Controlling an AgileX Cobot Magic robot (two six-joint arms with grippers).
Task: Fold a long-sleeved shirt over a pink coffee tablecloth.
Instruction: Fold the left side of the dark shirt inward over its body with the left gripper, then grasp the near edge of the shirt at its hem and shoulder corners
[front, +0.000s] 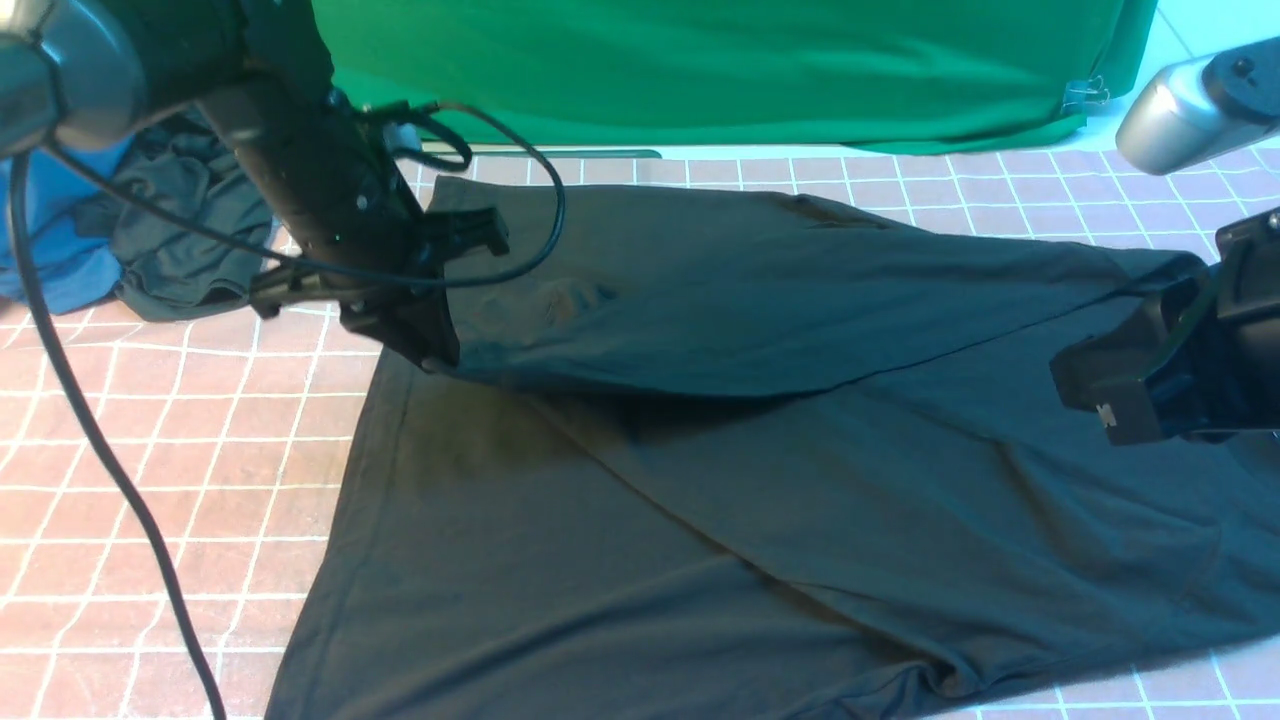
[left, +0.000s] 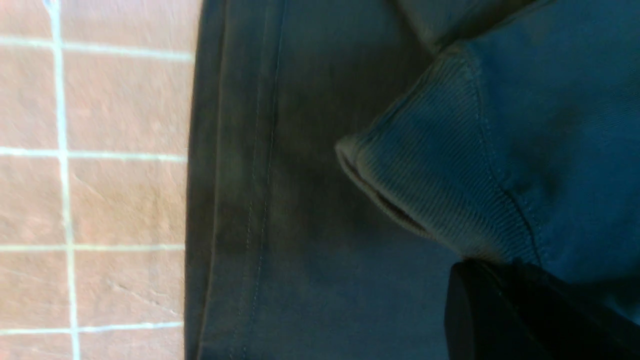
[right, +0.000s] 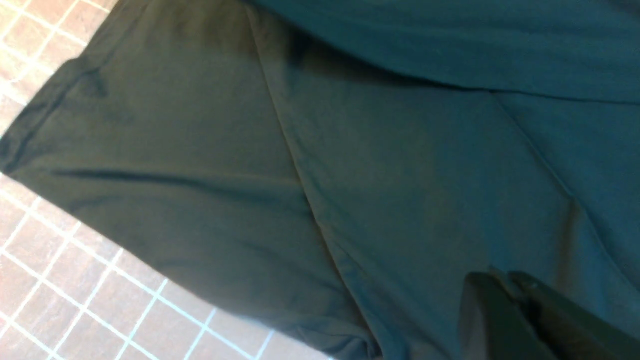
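Note:
The long-sleeved shirt (front: 760, 520) lies spread on the pink coffee tablecloth (front: 150, 450), one sleeve lifted by its cuff above the flat shirt. A small crumple of cloth shows behind that sleeve. My left gripper (front: 435, 355) is shut on a ribbed edge (left: 425, 190) of the shirt, above the flat layer beside the tablecloth (left: 115, 200). My right gripper (front: 1085, 395) is at the right end of the raised sleeve. Its fingertips (right: 480, 287) are pressed together with nothing between them, over the flat shirt (right: 350, 175).
A plain green cloth (front: 700, 70) hangs along the back edge. At the back left lie a blue garment (front: 50, 230) and a smaller dark garment (front: 180, 240). A black cable (front: 100, 450) trails down from my left arm over the tablecloth.

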